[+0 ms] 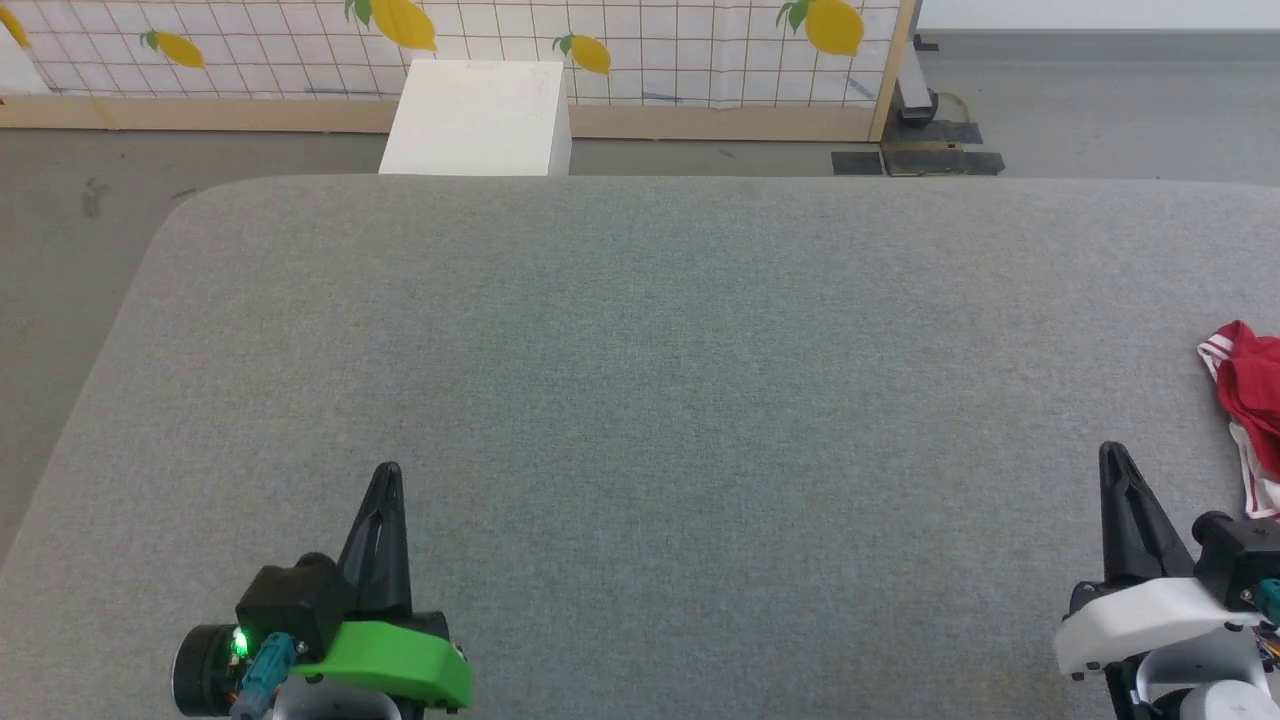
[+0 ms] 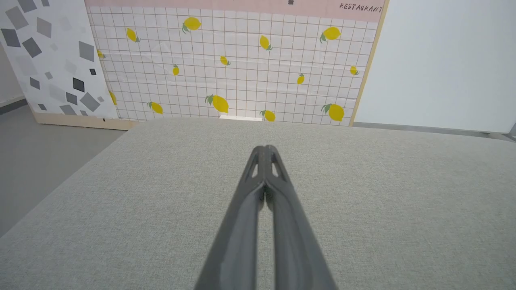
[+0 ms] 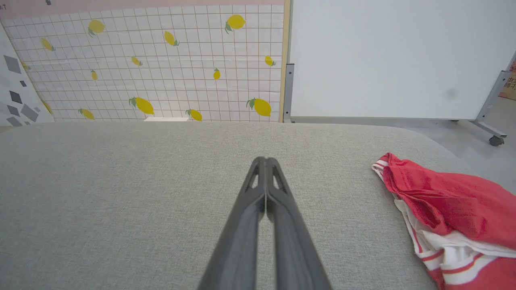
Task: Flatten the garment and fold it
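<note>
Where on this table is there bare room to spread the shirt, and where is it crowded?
Nearly the whole grey table is bare: the wide stretch between the left gripper and the right gripper, running to the far edge by the white box. It is crowded at the right edge, where the crumpled garment lies just right of the right gripper.

Work surface: a broad table [image 1: 640,330] covered in grey woven fabric. Its far corners are rounded and the cover lies smooth.

One item lies directly on it: a red garment [image 1: 1253,392], crumpled in a heap at the table's right edge, toward the near half. A band of red-and-white striped trim faces the table's middle, and white fabric shows beneath the red folds. The heap runs past the right border of the head view, so its full extent cannot be judged.
</note>
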